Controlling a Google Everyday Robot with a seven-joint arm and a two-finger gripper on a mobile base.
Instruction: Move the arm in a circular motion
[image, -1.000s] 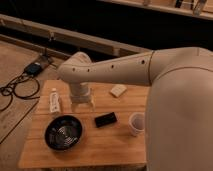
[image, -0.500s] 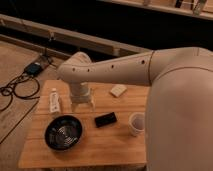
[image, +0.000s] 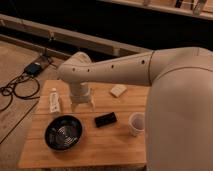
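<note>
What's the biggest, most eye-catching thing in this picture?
The huge cream-white robot arm fills the right side and reaches left over the wooden table. Its pale gripper hangs down over the table's back left part, beside a white tube. In front of it sits a round black bowl.

One arm (image: 125, 70) with one claw (image: 82, 104) above the table (image: 115, 150), one bowl (image: 48, 131), tube (image: 54, 101), black slab (image: 105, 119), cup (image: 136, 123), block (image: 118, 90)
</note>
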